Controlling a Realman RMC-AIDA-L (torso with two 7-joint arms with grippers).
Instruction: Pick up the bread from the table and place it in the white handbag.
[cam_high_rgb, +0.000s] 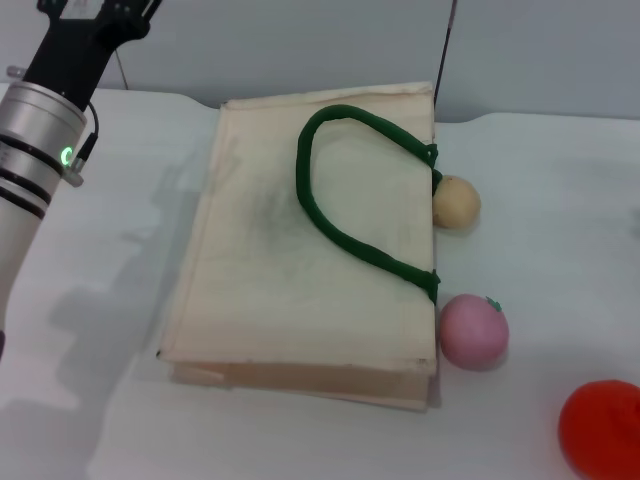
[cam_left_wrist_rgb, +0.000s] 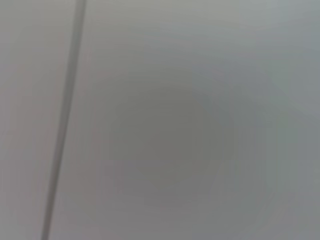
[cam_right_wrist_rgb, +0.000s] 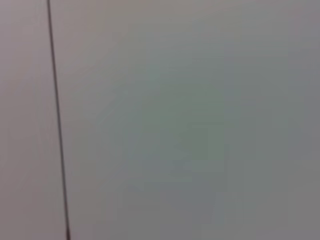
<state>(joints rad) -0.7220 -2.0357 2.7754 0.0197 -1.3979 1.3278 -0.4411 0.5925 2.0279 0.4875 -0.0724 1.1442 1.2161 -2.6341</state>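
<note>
The white handbag (cam_high_rgb: 270, 270) lies flat on the table (cam_high_rgb: 560, 200) in the head view, with its dark green strap handle (cam_high_rgb: 345, 215) looped on top. The bread is at the bag's right edge in the head view. My left arm (cam_high_rgb: 40, 130) is raised at the far left, to the left of the bag. Its gripper (cam_high_rgb: 95, 18) is cut off by the top edge of the head view. My right arm and gripper do not show. Both wrist views show only a plain grey surface with a thin dark line.
A small round beige bun (cam_high_rgb: 456, 202) touches the bag's right edge. A pink ball (cam_high_rgb: 473, 331) lies by the bag's near right corner. A red-orange round thing (cam_high_rgb: 603, 428) sits at the front right. A thin dark seam runs down the wall behind the bag.
</note>
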